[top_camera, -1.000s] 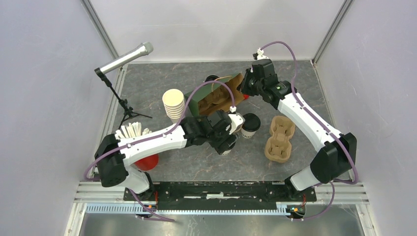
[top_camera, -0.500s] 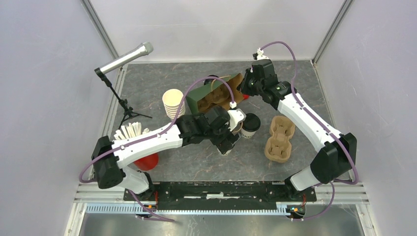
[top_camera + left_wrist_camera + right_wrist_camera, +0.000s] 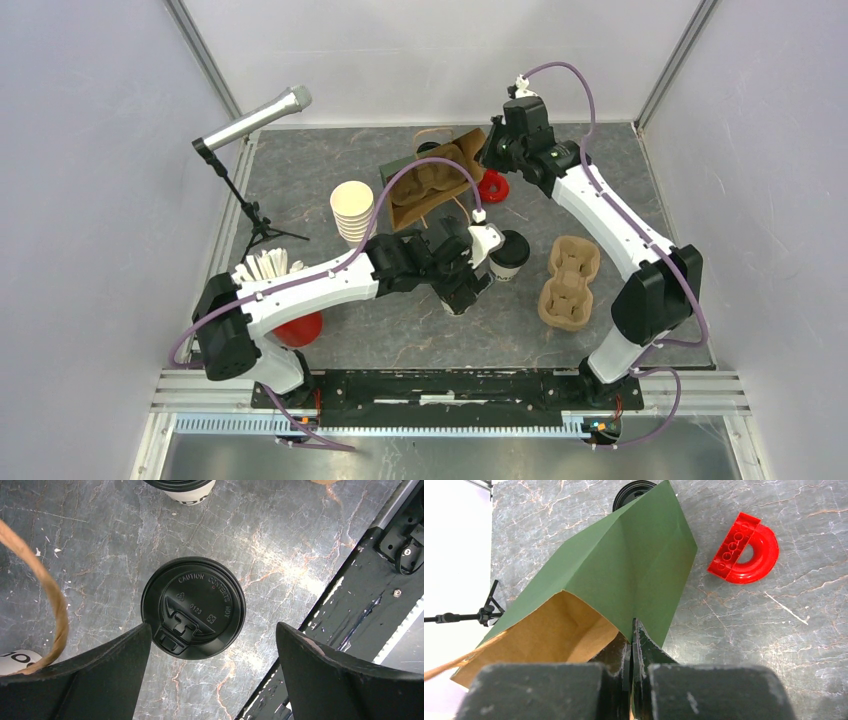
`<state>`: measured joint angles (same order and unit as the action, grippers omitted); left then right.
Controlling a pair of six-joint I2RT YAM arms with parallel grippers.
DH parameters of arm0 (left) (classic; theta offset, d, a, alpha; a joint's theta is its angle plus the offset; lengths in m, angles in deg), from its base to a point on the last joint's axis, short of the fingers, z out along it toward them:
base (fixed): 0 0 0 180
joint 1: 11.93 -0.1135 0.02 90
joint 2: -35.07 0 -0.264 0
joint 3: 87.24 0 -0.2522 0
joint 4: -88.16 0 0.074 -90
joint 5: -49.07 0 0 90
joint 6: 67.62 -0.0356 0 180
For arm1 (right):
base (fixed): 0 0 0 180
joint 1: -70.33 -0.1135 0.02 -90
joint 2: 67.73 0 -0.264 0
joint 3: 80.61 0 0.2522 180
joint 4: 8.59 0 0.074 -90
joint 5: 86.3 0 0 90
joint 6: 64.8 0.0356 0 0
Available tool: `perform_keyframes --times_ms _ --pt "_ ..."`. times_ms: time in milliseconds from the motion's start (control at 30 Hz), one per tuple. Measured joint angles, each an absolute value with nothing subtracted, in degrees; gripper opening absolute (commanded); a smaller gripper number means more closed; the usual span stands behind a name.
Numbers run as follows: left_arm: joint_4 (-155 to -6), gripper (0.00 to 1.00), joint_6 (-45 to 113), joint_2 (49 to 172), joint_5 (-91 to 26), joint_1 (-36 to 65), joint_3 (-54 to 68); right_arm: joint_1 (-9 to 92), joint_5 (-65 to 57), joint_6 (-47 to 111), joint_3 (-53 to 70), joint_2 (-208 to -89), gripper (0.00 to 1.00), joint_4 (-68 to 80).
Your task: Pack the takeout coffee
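Pinching the rim of the green paper bag (image 3: pixel 624 565) at the far middle of the table, the right gripper (image 3: pixel 631 630) presses its fingers together on the paper, probably to keep the mouth open. The left gripper (image 3: pixel 212 630), spread wide, hangs over a small cream paper cup with a round black plastic lid (image 3: pixel 193 607), seemingly to straddle it. The overhead view hides that cup under the wrist but shows the second lidded cup (image 3: pixel 510 252) just right of it. The right wrist view shows the pinch.

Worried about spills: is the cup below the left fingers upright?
Upright: its black lid faces straight up toward the left wrist camera.
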<state>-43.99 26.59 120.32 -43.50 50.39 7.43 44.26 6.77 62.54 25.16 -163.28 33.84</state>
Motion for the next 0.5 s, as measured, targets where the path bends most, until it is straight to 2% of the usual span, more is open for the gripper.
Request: perform_keyframes --times_ms 500 --pt "-41.9 1.0 21.8 125.6 -44.0 48.5 4.8 44.5 6.6 63.1 24.3 -163.3 0.0 33.4"
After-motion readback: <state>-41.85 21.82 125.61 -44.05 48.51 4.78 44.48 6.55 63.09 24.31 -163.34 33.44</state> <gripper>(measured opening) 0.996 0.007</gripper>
